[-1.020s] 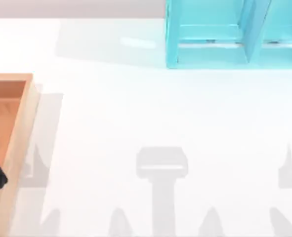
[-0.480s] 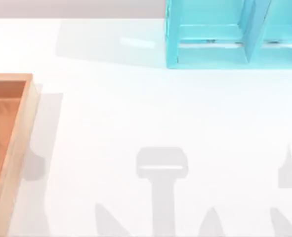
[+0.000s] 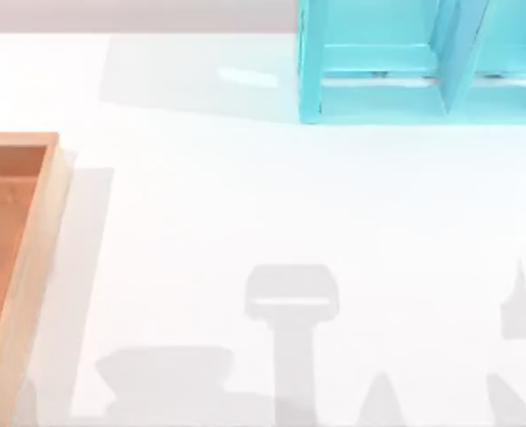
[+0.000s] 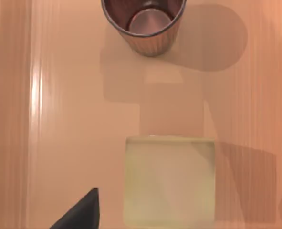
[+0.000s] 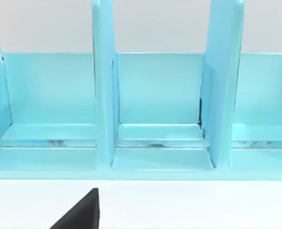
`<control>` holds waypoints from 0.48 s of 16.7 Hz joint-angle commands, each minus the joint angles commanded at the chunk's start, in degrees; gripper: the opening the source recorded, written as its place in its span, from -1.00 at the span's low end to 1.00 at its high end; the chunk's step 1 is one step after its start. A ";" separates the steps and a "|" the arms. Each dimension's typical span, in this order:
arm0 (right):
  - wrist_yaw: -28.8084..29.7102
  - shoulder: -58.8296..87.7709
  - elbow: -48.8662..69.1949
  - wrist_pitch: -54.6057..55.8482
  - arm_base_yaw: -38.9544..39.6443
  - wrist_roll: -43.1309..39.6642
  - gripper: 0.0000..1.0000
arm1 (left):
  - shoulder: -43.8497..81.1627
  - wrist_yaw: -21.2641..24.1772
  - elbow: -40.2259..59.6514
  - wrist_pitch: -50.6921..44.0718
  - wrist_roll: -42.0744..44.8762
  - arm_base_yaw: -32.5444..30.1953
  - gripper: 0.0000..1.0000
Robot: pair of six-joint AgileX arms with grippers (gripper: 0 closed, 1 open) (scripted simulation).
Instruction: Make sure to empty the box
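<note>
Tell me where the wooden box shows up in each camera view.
Top view: box at the left edge, partly cropped.
Left wrist view: its floor, holding a metal cup and pale block.
Right wrist view: faces the turquoise shelf.
Shared landmark: the box's reddish-brown floor.

You've got the box [image 3: 42, 233] sitting at the left edge of the surface [image 3: 271, 205] in the top view, cut off by the frame so you see just its right-hand wall and far corner. It's a shallow, open-topped wooden tray: light tan rim walls, reddish-brown floor, lying flat. Look through the left wrist view and you're staring straight down onto that floor [image 4: 64, 95], and it isn't empty. A ribbed metal cup [image 4: 143, 24] stands upright there, mouth open toward you. Near it, apart from it, a pale yellowish square block [image 4: 169, 181] lies flat on the wood. A soft shadow darkens the floor between the two.
</note>
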 joint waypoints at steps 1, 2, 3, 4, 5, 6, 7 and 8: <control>0.00 0.00 0.00 0.00 0.00 0.00 1.00 | 4.78 0.02 3.54 -3.61 0.93 0.85 1.00; 0.00 0.00 0.00 0.00 0.00 0.00 1.00 | 9.20 0.04 6.87 -7.00 1.79 1.64 1.00; 0.00 0.00 0.00 0.00 0.00 0.00 1.00 | 13.21 0.06 9.92 -10.12 2.58 2.36 1.00; 0.00 0.00 0.00 0.00 0.00 0.00 1.00 | 16.75 0.07 12.64 -12.90 3.28 3.01 1.00; 0.00 0.00 0.00 0.00 0.00 0.00 1.00 | 19.75 0.08 14.96 -15.26 3.89 3.57 1.00; 0.00 0.00 0.00 0.00 0.00 0.00 1.00 | 22.19 0.08 16.84 -17.18 4.39 4.04 1.00; 0.00 0.00 0.00 0.00 0.00 0.00 1.00 | 24.03 0.08 18.27 -18.62 4.77 4.40 1.00; 0.00 0.00 0.00 0.00 0.00 0.00 1.00 | 25.28 0.08 19.21 -19.57 5.04 4.65 1.00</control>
